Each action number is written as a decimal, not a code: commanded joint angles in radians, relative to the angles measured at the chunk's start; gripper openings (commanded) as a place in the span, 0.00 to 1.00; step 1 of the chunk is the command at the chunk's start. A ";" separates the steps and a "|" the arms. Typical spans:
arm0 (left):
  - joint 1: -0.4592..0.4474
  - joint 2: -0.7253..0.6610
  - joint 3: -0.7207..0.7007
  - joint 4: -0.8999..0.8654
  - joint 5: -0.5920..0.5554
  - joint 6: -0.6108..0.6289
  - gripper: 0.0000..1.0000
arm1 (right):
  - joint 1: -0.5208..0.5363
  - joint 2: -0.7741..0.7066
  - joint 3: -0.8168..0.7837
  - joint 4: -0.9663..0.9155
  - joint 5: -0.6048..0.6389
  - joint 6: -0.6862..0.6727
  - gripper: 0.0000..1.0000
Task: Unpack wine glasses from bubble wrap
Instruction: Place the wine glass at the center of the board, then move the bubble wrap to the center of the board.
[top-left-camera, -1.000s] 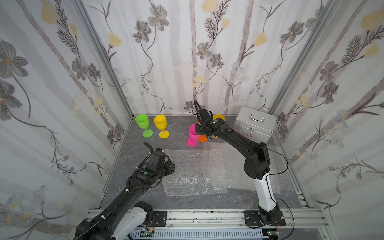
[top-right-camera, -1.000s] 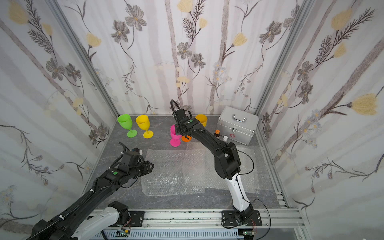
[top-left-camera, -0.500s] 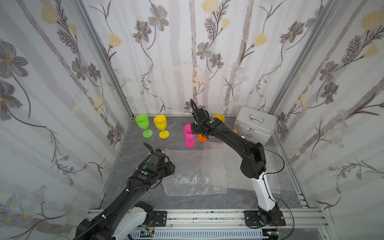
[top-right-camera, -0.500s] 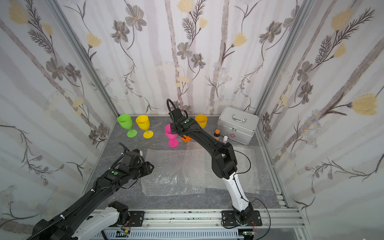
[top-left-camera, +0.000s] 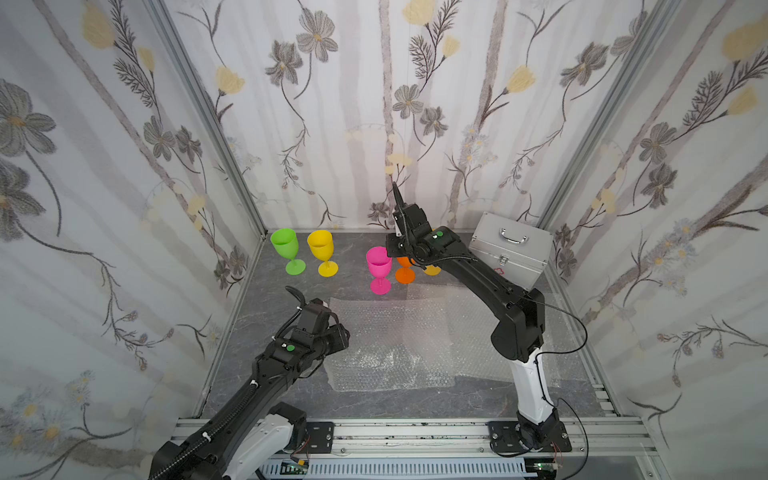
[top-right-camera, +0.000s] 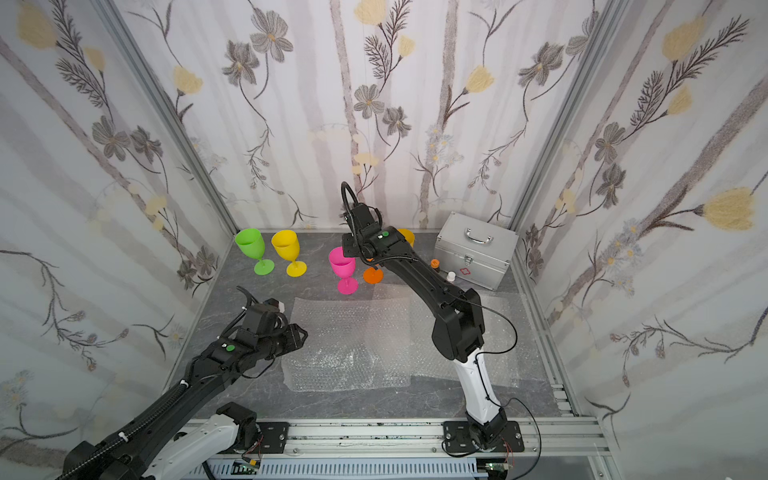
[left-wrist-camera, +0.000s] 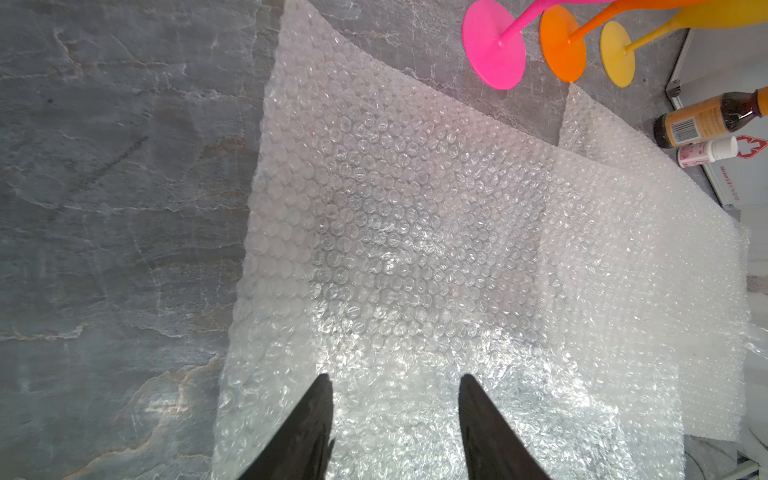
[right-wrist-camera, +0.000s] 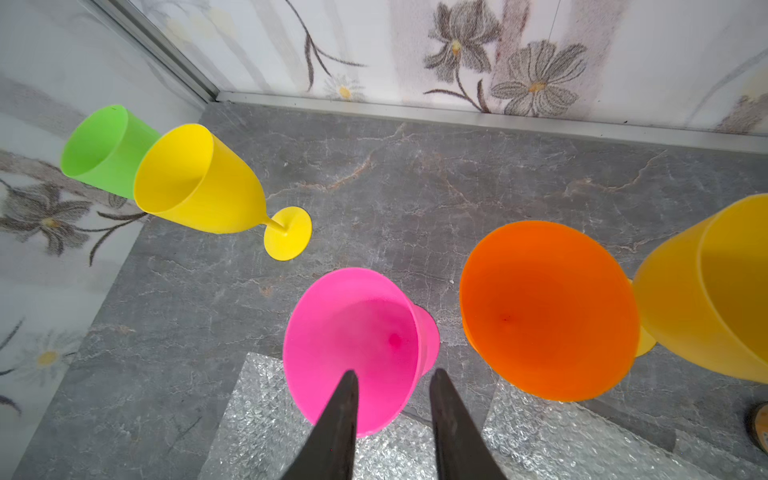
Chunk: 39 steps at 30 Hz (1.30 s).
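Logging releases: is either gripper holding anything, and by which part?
Nothing looks held: the right gripper, jaws apart, straddles the pink goblet at its rim; the left gripper is open over bubble wrap.

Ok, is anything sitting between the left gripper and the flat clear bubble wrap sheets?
Nothing visible does. The left gripper hangs open directly over the flat clear dimpled bubble wrap sheets, with only bare wrap showing between its fingertips. The hot pink plastic goblet stands just past their far edge, out of the way.
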 joint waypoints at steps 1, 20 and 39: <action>0.002 -0.005 -0.002 -0.013 -0.022 -0.016 0.51 | -0.003 -0.037 -0.001 0.011 -0.031 0.016 0.32; 0.043 0.032 0.012 -0.131 -0.059 -0.056 0.52 | -0.003 -0.553 -0.795 0.283 -0.099 0.125 0.40; 0.127 0.134 -0.014 -0.146 -0.126 -0.104 0.60 | 0.003 -0.998 -1.504 0.305 -0.136 0.370 0.44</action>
